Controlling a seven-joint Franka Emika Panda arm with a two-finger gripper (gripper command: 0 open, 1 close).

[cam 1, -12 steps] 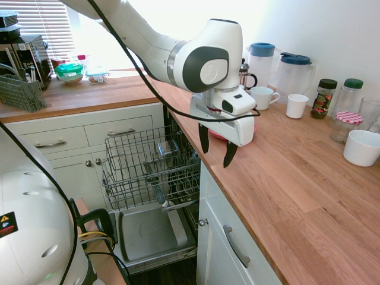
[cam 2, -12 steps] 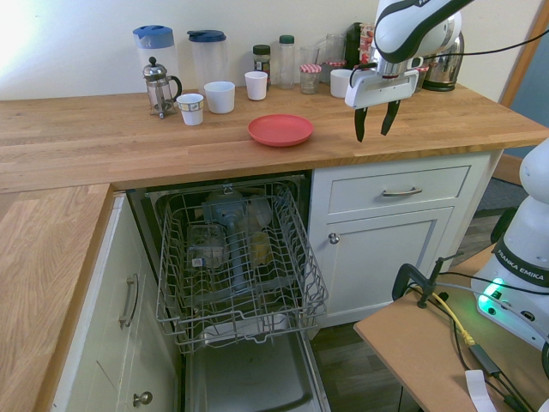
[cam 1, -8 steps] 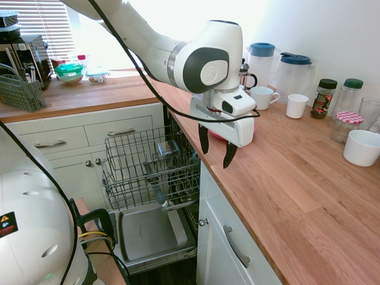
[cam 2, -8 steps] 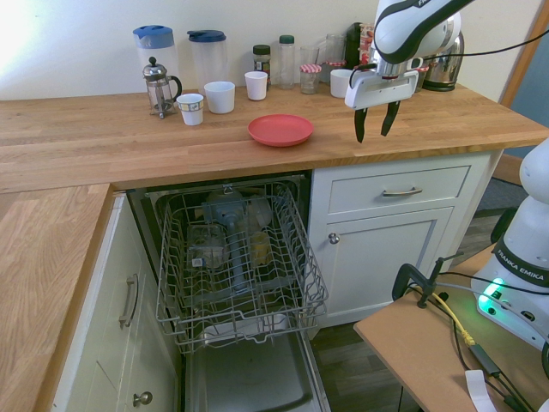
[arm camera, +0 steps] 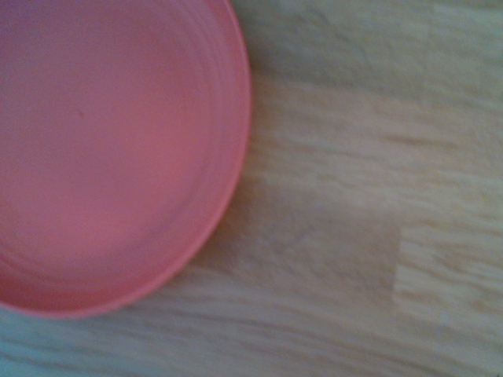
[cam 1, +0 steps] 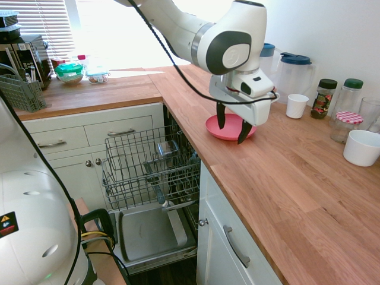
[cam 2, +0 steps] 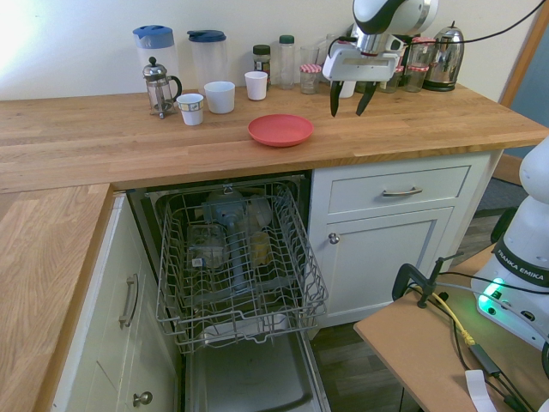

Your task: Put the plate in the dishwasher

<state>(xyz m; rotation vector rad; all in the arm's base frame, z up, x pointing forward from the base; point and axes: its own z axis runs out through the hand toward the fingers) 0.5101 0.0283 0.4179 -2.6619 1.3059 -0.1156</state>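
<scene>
The plate (cam 2: 280,130) is round, shallow and coral-red, lying flat and right side up on the wooden counter near its front edge. Below it the dishwasher (cam 2: 236,257) stands open, its door folded down and its grey wire rack (cam 1: 151,166) pulled out, holding a few items.

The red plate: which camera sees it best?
The second exterior view: the whole plate lies unblocked on the counter. The first exterior view has the open gripper partly covering it. The wrist view is close but blurry and cropped.
</scene>
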